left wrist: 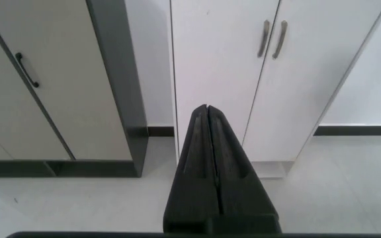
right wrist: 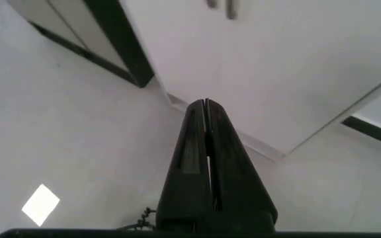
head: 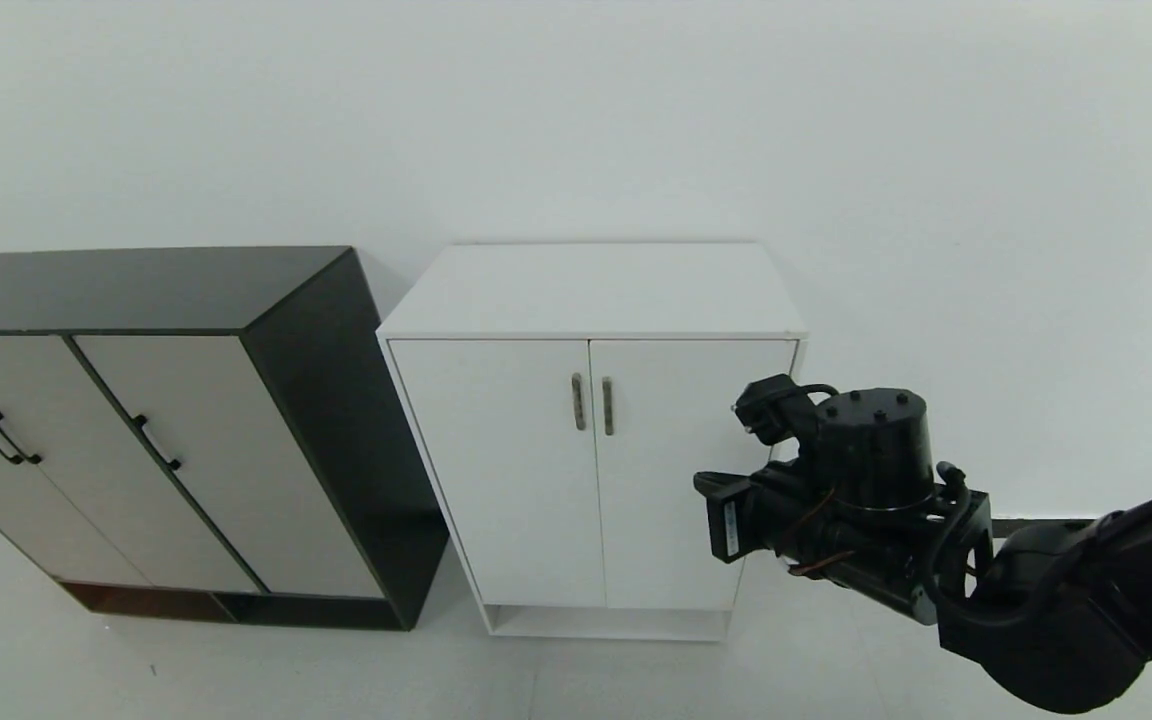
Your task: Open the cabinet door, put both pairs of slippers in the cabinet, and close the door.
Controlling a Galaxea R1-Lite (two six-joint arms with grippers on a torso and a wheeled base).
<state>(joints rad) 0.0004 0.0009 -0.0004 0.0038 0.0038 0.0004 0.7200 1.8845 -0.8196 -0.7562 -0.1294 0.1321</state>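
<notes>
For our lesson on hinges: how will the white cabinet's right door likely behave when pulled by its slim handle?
The flat white right door probably stays stiff and swings about its outer edge, since its slim grey bar handle sits by the centre seam. The handle looks smooth and narrow, so a grip may slip.
</notes>
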